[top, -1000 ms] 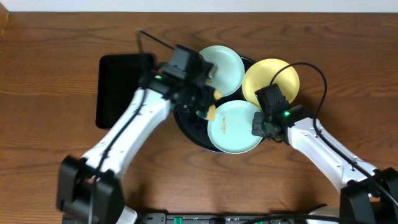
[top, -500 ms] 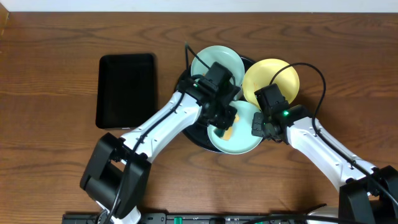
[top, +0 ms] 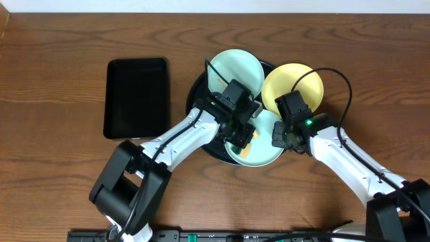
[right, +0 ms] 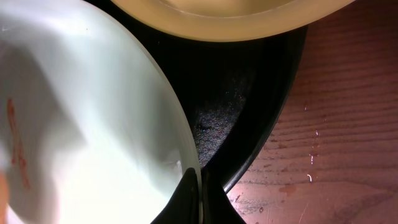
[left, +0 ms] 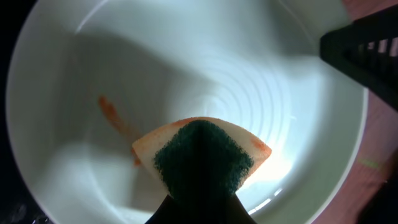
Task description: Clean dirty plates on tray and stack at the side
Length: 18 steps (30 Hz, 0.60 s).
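The round black tray [top: 199, 106] holds three plates. A mint plate [top: 235, 67] sits at the back left, a yellow plate [top: 295, 81] at the back right, and a second mint plate [top: 263, 156] at the front. My left gripper [top: 240, 140] is shut on a yellow-and-green sponge [left: 202, 155] pressed into the front mint plate [left: 249, 74], beside an orange-brown smear [left: 112, 115]. My right gripper [top: 282, 138] is shut on that plate's right rim [right: 186, 149], with the tray [right: 261, 87] and the yellow plate [right: 230, 18] just beyond.
A smaller rectangular black tray [top: 137, 96] lies on the wooden table [top: 60, 81] to the left of the round tray. Bare wood [right: 348, 124] with small wet spots lies to the right of the round tray.
My left gripper with the sponge moved from the tray's left side over the front mint plate and then a little further across it. The right arm has stayed still.
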Each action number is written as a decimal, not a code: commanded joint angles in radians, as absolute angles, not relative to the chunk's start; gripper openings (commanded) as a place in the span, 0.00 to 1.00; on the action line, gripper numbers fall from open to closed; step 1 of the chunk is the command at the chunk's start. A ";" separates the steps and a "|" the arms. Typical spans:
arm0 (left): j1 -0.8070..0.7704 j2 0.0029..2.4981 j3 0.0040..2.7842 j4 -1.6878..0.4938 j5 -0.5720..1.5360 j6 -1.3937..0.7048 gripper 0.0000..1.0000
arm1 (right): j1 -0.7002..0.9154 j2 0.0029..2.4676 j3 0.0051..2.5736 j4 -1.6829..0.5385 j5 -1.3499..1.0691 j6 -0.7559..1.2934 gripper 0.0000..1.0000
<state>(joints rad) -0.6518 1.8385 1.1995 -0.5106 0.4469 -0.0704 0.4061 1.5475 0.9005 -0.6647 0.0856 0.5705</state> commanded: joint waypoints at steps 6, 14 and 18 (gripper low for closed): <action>-0.658 1.845 1.111 -0.384 0.482 -0.069 0.08 | 0.398 1.556 0.899 -0.673 0.096 0.583 0.02; -0.659 1.845 1.031 -0.229 0.482 -0.084 0.08 | 0.398 1.556 0.899 -0.673 0.096 0.583 0.01; -0.659 1.846 1.031 -0.197 0.477 -0.082 0.07 | 0.399 1.556 0.899 -0.675 0.096 0.583 0.01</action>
